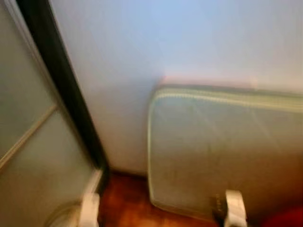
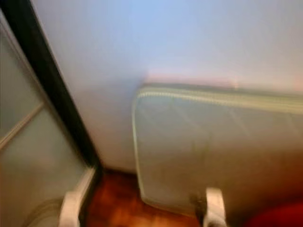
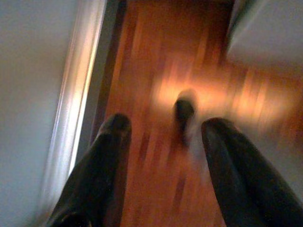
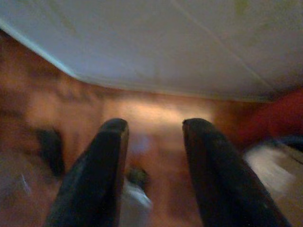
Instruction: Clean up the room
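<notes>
Blurry all over, no readable writing. Sliding door frame [image 1: 66,94] at left, white wall [image 1: 142,56] behind. Pale mattress [image 1: 222,151] stands on its long edge on the wood floor [image 3: 161,156], leaning against the wall, long axis running rightward. Left hand [image 3: 161,130] fingers apart above floor; right hand [image 4: 154,130] fingers apart near the mattress's lower edge.

Pale grey-green mattress [image 1: 222,151] (lighter piping), reddish-brown wooden floor [image 3: 165,71]
</notes>
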Controlling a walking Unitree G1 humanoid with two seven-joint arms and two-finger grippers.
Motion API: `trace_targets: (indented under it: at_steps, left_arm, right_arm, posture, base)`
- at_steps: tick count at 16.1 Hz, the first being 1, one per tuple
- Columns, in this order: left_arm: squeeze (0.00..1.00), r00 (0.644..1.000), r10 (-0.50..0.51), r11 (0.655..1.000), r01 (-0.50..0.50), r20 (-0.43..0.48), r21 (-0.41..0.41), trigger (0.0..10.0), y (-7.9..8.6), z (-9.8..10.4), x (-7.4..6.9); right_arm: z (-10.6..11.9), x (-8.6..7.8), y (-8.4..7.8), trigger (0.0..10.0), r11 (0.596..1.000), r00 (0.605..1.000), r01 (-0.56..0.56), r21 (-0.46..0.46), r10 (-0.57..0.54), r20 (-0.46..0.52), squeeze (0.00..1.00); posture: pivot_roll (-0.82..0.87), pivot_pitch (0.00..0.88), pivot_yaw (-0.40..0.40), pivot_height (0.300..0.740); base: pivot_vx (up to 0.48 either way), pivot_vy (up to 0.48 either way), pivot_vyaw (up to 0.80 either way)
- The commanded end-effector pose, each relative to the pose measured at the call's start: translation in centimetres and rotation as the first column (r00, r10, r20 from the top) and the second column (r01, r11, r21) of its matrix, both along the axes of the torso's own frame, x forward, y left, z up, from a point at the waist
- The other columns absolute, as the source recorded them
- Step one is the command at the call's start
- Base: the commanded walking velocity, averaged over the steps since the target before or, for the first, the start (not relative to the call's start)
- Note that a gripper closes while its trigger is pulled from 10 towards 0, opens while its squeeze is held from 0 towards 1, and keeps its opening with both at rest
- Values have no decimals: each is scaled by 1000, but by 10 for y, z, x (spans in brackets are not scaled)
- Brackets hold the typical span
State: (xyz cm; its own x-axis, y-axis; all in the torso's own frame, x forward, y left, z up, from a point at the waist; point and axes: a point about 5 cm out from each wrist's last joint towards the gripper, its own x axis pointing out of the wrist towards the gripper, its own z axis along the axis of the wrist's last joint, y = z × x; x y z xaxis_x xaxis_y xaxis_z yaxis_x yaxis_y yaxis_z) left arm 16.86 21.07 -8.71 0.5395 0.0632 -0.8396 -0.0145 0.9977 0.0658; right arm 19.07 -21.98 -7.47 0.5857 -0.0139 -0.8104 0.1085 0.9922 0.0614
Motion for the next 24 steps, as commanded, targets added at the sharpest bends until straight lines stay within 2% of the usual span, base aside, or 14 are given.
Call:
trace_targets:
  at_steps: [1, 6, 17, 22, 24]
  left_arm:
    - [0, 999, -2, 1000, 2, 33, 7, 10000, 3, 5, 10]
    - [0, 999, -3, 1000, 3, 33, 2, 10000, 2, 5, 10]
    - [0, 999, 6, 1000, -6, 32, 4, 10000, 3, 5, 8]
    - [0, 999, -3, 1000, 3, 32, 13, 10000, 6, 6, 10]
    - [0, 999, -37, 999, 36, 31, 37, 10000, 3, 6, 13]
  right_arm:
    - [-3, -5, 1, 10000, 1000, 1000, 15, 14, -15, -15, 0]
    - [-3, -5, 1, 10000, 1000, 1000, 22, 20, -22, -10, 0]
    - [-2, -4, -1, 10000, 999, 999, 35, 19, -35, 1, 0]
    - [-3, -5, 1, 10000, 1000, 1000, 24, 17, -24, -17, 0]
    - [-3, -5, 1, 10000, 1000, 1000, 18, 13, -18, -21, 0]
  posture:
    - [55, 0, -14, 740]
    - [52, 0, -17, 740]
    - [42, 0, -19, 740]
    - [47, 0, -12, 740]
    - [46, 0, -13, 740]
  base:
    - [-281, 0, 0]
    - [-281, 0, 0]
    - [0, 0, 0]
    - [0, 0, -773]
    - [0, 0, -788]
